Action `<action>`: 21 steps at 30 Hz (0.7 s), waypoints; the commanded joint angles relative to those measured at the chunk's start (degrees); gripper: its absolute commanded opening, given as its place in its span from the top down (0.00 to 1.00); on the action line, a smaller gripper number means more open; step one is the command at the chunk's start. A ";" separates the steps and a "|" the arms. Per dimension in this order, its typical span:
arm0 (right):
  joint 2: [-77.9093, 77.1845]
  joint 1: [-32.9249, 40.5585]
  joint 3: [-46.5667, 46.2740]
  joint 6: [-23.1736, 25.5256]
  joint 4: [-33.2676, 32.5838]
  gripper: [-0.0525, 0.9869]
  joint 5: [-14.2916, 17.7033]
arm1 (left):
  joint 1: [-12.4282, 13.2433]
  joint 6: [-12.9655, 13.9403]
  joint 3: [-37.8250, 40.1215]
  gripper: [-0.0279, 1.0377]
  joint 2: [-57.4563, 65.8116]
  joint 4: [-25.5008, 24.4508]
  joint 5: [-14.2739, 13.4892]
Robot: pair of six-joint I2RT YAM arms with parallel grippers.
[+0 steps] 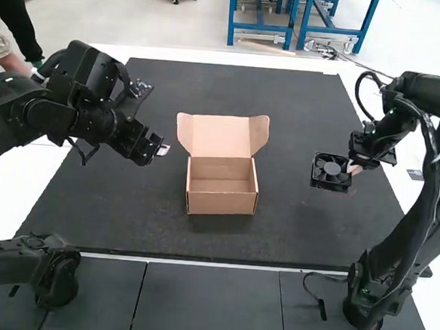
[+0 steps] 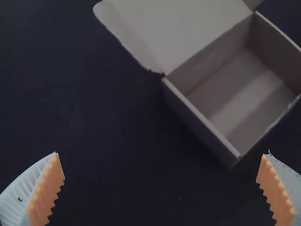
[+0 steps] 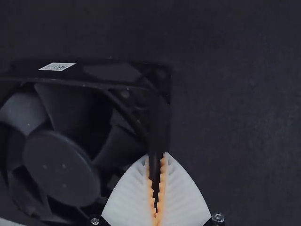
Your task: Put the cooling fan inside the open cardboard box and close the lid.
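A black foam mat (image 1: 291, 230) is covering the white table (image 1: 10, 196), and an open cardboard box (image 1: 222, 184) is sitting near the mat's middle, its lid leaning back toward the far side.

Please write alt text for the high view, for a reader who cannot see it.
The right gripper holds a black cooling fan by its frame, to the right of an open cardboard box in the middle of a black mat. The lid stands up at the box's far side, and the left gripper sits left of the box, holding nothing.
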 commanded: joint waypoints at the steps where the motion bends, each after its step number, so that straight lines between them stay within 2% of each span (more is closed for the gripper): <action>1: -4.43 -0.25 0.54 0.69 -0.97 0.97 -3.08 | 0.79 1.43 -0.62 0.07 -1.58 -0.01 -1.00; 3: -6.63 -0.08 0.54 1.31 -1.06 0.97 -3.78 | 0.88 1.51 -1.15 0.07 -2.20 -0.19 -1.35; 5: -8.65 0.10 0.62 2.80 -1.32 0.97 -6.07 | 1.06 1.86 -1.67 0.07 -2.99 -0.36 -1.62; 8: -11.11 0.36 1.33 2.89 -3.61 0.97 -7.12 | 1.32 2.04 -2.64 0.07 -4.13 -0.54 -1.88; 16: -14.81 1.50 4.23 4.65 -8.44 0.97 -12.92 | 1.41 2.04 -4.22 0.07 -6.33 -0.80 -2.59; 21: -16.04 6.25 5.19 6.58 -8.88 0.97 -13.54 | 1.41 1.95 -5.01 0.07 -7.21 -0.80 -3.02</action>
